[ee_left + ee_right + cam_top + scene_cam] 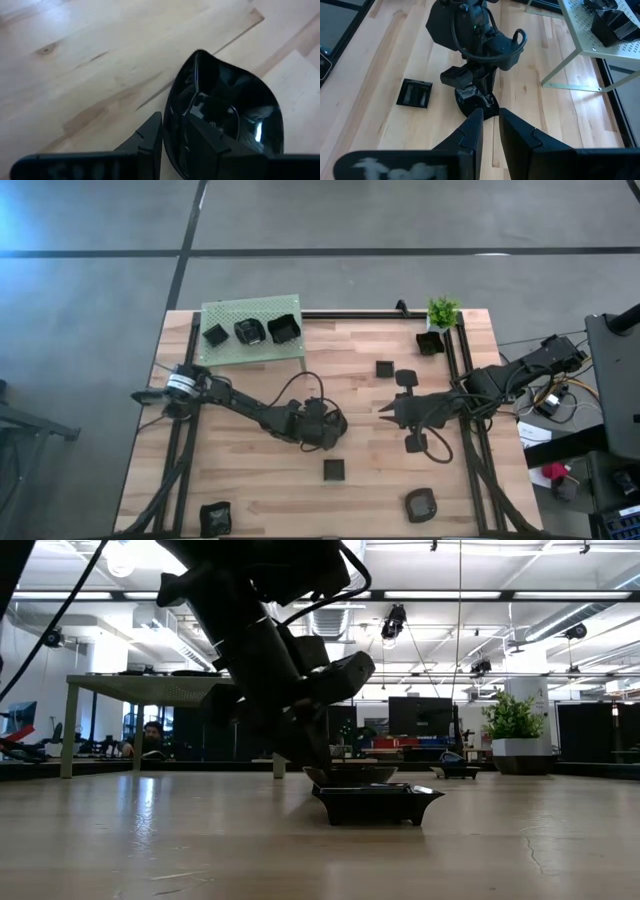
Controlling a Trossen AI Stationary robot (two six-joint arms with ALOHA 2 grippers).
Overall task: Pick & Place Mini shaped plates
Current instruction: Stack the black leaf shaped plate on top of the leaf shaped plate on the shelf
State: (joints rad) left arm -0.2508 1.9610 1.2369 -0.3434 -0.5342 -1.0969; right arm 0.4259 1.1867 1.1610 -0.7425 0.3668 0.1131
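L gripper (pixel 328 430) down at table centre, fingers part open over the rim of a glossy black leaf-shaped mini plate (pixel 225 112), one finger (pixel 147 145) outside the wall, the other inside the bowl; plate sitting on the wood. Same pose seen from R wrist cam: plate (pixel 476 106) under L wrist, on the boards.

R gripper (pixel 386 409) hovering just right of centre, pointing at L arm, fingers (pixel 470 132) narrow w/ thin gap, nothing held.

Green perforated platform (pixel 222 315) at rear left, carrying three black mini plates (pixel 248 331) in a row.

Rest of mini plates loose on table: square one (pixel 333 470) in front of L gripper, also in R wrist view (pixel 414 93); small square (pixel 384 368) behind R gripper; one (pixel 414 443) just beside R arm; roundish one (pixel 420 504) front right; one (pixel 215 516) front left.

Small potted plant (pixel 441 312) at rear right corner, black dish (pixel 430 343) just in front of it.

Low view: shallow black plate (pixel 378 802) on the wood, L arm looming behind it.
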